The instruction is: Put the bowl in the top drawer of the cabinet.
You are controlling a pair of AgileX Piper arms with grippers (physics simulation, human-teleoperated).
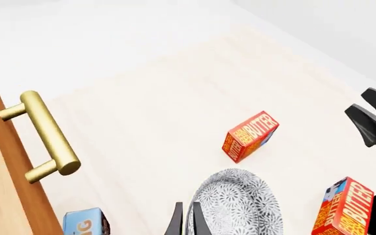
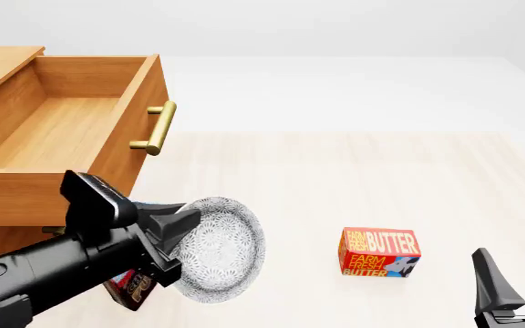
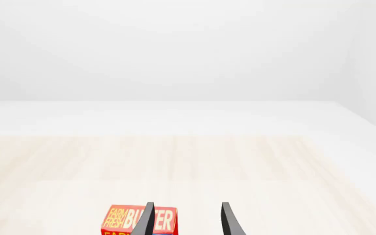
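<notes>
Left gripper (image 2: 178, 247): jaws clamped on the rim of the bowl (image 2: 219, 247), which is held tilted on edge above the table (image 2: 335, 184), just in front of the cabinet (image 2: 7, 232) and below its pulled-out top drawer (image 2: 62, 130), whose brass handle (image 2: 156, 128) faces the table. Right gripper (image 2: 516, 277): jaws apart and empty, low at the near right, with a butter box (image 2: 379, 253) lying between it and the bowl. A second small box (image 2: 133, 287) sits partly hidden under the left arm; a blue carton (image 1: 85, 223) shows beside the cabinet in the left wrist view.
</notes>
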